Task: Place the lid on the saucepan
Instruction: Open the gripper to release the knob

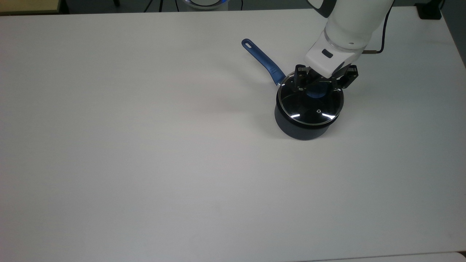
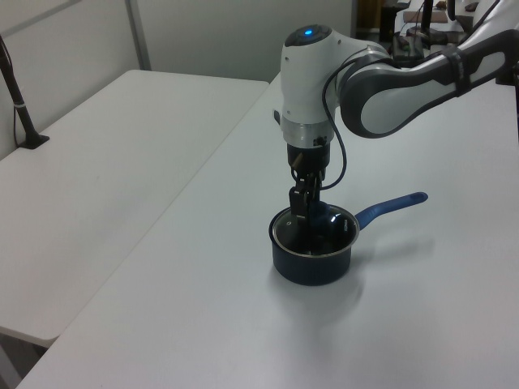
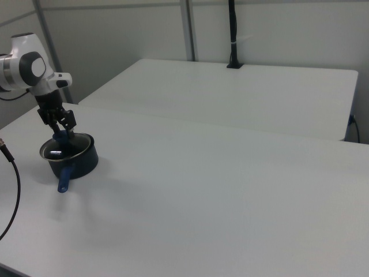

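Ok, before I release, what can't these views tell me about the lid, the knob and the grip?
- Far rim of the lid: in the top view, the gripper and wrist cover it, so whether it sits flush there is unclear.
- Blue knob: partly hidden by the fingers; finger contact cannot be judged.
- Saucepan in the left view: the gripper blocks the lid's centre.
- Right view: lid seating too small to tell.
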Action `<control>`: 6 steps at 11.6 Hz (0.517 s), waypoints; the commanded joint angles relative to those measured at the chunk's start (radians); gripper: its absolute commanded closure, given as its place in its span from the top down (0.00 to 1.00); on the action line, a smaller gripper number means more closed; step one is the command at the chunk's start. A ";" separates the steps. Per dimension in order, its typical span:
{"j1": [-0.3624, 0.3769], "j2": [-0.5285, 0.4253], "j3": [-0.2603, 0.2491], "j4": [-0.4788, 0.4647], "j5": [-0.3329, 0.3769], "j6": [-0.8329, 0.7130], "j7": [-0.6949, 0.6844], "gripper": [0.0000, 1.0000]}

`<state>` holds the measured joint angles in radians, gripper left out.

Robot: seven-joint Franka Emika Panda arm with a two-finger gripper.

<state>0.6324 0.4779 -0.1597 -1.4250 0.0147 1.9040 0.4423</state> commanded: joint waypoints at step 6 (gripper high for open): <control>-0.008 0.022 0.000 0.020 0.004 0.043 0.016 0.37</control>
<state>0.6239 0.4847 -0.1600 -1.4239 0.0147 1.9235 0.4424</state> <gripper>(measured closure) 0.344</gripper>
